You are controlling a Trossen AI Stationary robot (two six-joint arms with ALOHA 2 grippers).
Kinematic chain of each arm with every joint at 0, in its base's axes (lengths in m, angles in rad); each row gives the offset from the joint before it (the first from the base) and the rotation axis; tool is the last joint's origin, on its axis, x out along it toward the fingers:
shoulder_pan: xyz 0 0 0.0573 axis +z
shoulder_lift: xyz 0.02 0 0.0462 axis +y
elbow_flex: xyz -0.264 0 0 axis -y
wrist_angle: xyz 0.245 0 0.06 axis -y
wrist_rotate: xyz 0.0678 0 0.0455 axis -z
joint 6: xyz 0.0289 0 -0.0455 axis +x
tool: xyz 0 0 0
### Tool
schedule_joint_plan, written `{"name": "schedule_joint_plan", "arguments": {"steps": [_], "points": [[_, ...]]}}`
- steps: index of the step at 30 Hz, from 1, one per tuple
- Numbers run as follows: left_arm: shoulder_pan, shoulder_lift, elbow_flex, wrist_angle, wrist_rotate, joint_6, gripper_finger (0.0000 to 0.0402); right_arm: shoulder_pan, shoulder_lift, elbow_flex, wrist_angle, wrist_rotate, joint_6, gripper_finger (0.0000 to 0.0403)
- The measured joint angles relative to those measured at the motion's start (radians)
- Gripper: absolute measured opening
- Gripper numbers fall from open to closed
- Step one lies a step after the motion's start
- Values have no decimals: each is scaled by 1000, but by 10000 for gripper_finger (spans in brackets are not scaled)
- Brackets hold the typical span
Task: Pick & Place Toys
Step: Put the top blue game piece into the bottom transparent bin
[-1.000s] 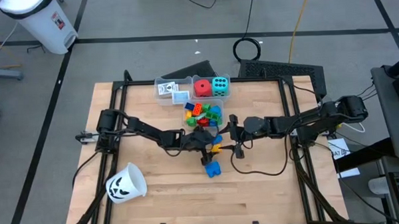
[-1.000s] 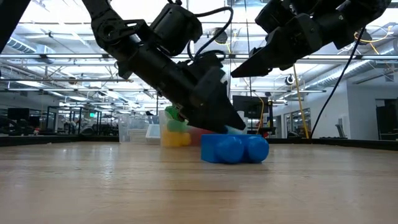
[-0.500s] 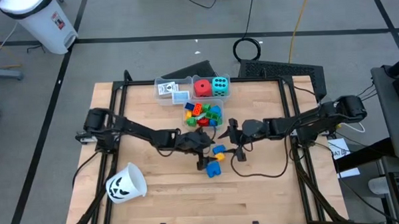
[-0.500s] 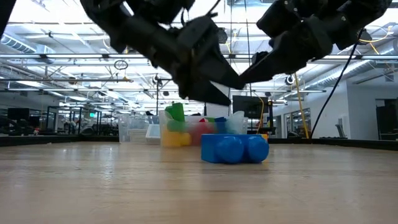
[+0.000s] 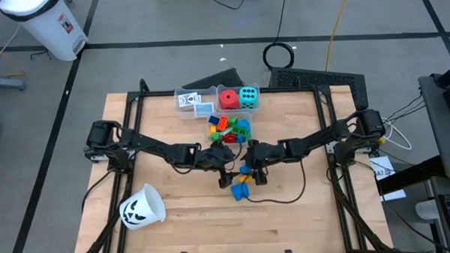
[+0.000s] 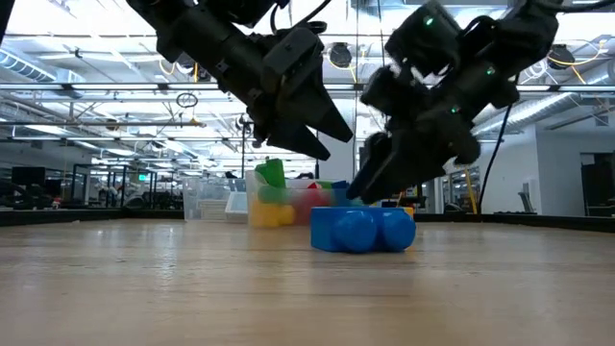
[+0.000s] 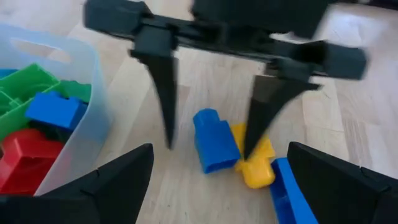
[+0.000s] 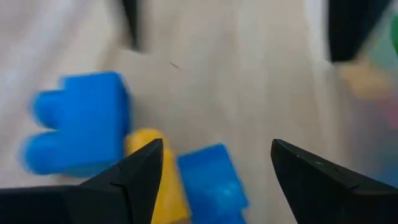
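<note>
Left tool (image 5: 225, 168): fingers spread wide, holding nothing, raised above the bench (image 5: 176, 218) near its middle, just beside the loose blocks
Right tool (image 5: 247, 169): fingers parted, nothing between them, angled down over the small blue block (image 7: 214, 140) and the yellow block (image 7: 255, 167), facing the left tool
Loose blocks: the small blue block and the yellow one lie touching on the bench near its middle; a larger blue block (image 5: 240, 190) sits just beside them, toward the near edge
Block bin (image 7: 81, 134): clear, holds green, blue, red, orange and yellow blocks, between the loose blocks and the far edge
Dice: red die (image 5: 228, 99) and cyan die (image 5: 248, 98) side by side in a clear bin at the far edge
Cards (image 5: 194, 103): white, in the clear bin beside the dice
White cup (image 5: 141, 205): pumpkin face, on its side near the bench's near left corner
</note>
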Motion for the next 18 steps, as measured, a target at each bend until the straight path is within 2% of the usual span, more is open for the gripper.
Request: {"name": "schedule_joint_plan", "arguments": {"steps": [4,7,12,18], "points": [[0,0,0,-10,0,-6,376,-16,-11,2,-83,68,1,267],[0,0,0,-25,0,-7,376,-20,-50,-1,-209,97,32,267],[0,0,0,-33,0,-7,376,-20,-111,-1,-357,97,74,267],[1,0,0,-35,-1,-7,376,-20,-89,4,-277,85,67,267]]}}
